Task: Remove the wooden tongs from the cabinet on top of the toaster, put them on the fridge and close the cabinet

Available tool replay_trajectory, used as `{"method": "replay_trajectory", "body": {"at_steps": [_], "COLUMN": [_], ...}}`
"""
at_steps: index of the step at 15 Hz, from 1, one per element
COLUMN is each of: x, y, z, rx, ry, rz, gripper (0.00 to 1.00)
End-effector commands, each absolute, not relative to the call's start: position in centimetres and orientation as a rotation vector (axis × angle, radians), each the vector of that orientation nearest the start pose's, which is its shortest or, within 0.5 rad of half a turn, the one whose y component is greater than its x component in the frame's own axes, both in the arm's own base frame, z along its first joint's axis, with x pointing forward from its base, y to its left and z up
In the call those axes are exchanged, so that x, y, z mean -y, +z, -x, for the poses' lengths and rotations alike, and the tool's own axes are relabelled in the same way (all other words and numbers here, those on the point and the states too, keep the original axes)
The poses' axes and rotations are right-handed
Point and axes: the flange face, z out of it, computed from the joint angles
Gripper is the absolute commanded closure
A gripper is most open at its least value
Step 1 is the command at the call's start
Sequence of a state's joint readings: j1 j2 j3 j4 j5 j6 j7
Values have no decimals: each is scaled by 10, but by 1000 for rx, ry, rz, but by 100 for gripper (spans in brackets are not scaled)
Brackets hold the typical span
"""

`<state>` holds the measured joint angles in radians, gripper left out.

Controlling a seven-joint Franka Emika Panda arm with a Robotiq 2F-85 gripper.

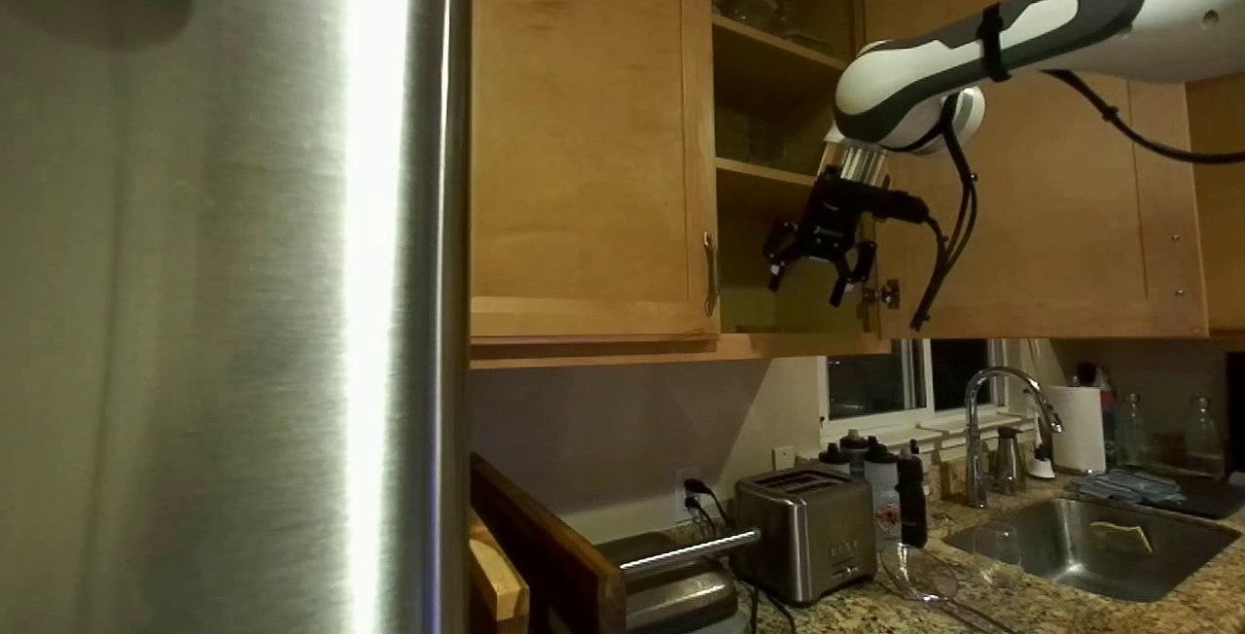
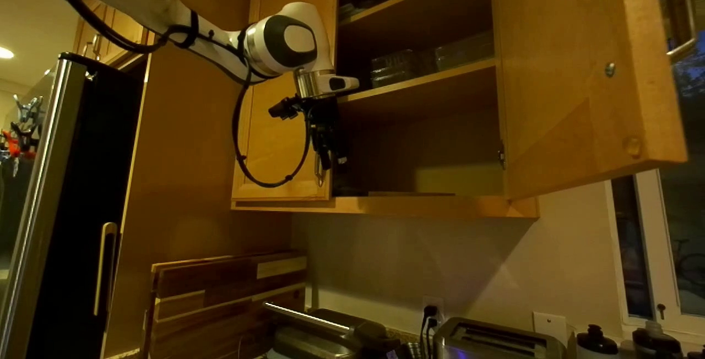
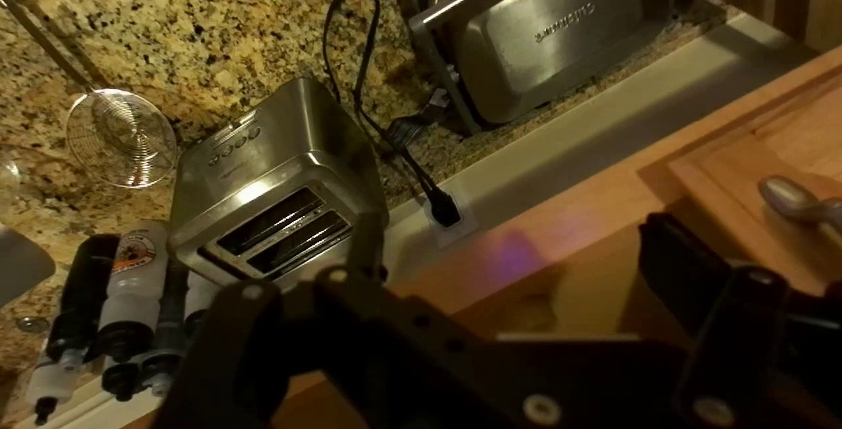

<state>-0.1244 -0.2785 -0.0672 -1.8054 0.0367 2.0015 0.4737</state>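
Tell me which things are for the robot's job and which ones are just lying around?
For the job:
cabinet, standing open
toaster, showing which cabinet
fridge, where the tongs should go
pincer, open
tongs: I can't spot them

Just lying around:
sieve
bottles
boards
paper roll

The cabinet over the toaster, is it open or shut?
The cabinet is partly open: in both exterior views, one door is swung out, baring shelves inside. The door beside it looks shut.

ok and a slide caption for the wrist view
Open, empty gripper at the cabinet, with the toaster and a wire strainer on the counter below.
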Motion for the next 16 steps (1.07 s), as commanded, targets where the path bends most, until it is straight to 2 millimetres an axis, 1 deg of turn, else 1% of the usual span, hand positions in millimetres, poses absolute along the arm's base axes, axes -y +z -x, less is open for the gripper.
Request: {"method": "replay_trajectory", "body": {"at_steps": [1, 3, 5, 7, 9, 10, 11, 13, 16], "x": [117, 120, 118, 116, 115, 112, 114, 112, 112], "y": [714, 719, 724, 732, 742, 745, 735, 741, 742], "z": [-523, -535, -543, -549, -549, -548, -551, -550, -550], "rx": [-1193, -1269, -1323, -1370, -1388, -1309, -1341, -1327, -1324], "ry": [-629, -566, -516, -476, -483, -559, -531, -549, -551], "rz": [2669, 2602, 2545, 2480, 2434, 2482, 2486, 2487, 2487], "gripper": [0, 0, 0, 0, 0, 0, 0, 0, 0]}}
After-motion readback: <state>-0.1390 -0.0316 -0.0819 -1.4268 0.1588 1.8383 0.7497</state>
